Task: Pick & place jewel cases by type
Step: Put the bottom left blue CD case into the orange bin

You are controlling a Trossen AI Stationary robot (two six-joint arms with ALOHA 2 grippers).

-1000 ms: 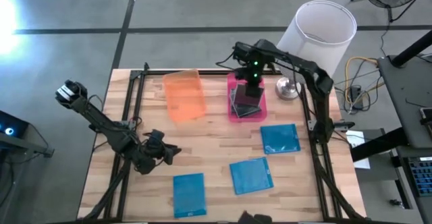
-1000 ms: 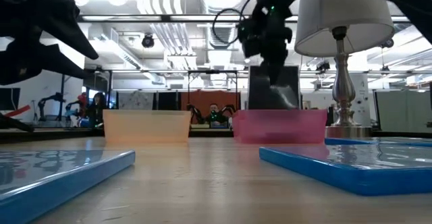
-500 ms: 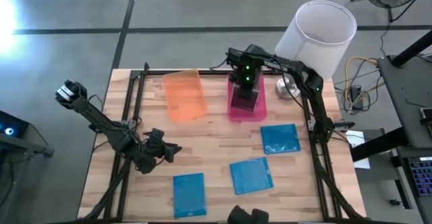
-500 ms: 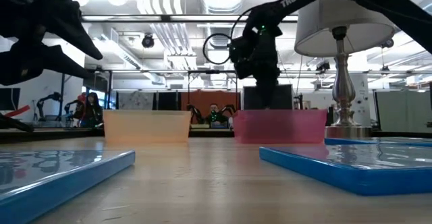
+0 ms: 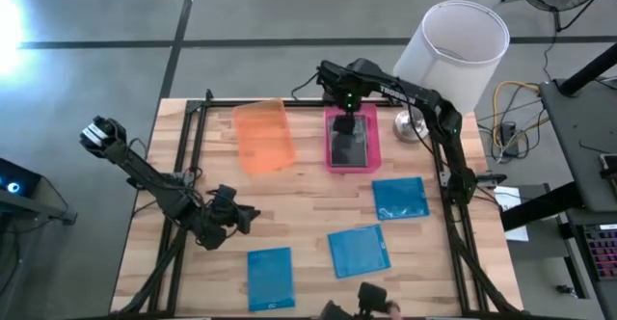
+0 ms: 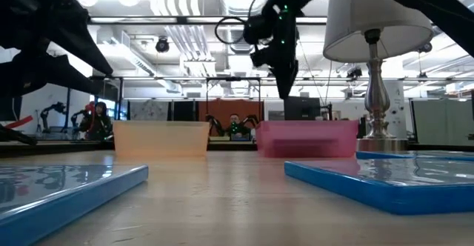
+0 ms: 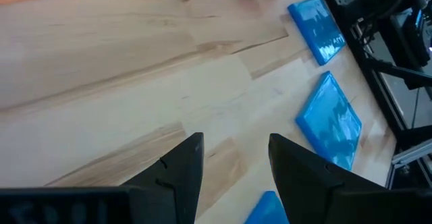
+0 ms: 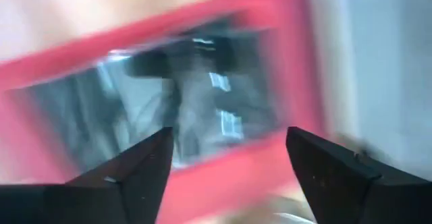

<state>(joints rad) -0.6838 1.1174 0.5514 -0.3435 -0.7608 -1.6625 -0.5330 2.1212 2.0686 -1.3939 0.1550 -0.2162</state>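
Observation:
A dark jewel case (image 5: 349,145) lies flat in the pink tray (image 5: 330,156), and it also fills the right wrist view as the dark case (image 8: 182,109). My right gripper (image 5: 345,103) hangs open above the tray's far end, touching nothing. Three blue jewel cases (image 5: 400,199), (image 5: 359,251), (image 5: 270,278) lie flat on the table's near half. The orange tray (image 5: 263,135) stands left of the pink one. My left gripper (image 5: 231,219) waits open over the table's left side, with bare wood under its fingers (image 7: 233,163).
A lamp with a white shade (image 5: 453,40) and a metal base (image 5: 412,125) stands at the far right corner, close to the pink tray. A black frame (image 5: 193,156) runs along the table's edges. Bare wood lies between the trays and the blue cases.
My right gripper has opened and let go of the dark jewel case, which stood on edge in the pink tray and now lies flat in it. The gripper has drawn back toward the table's far edge.

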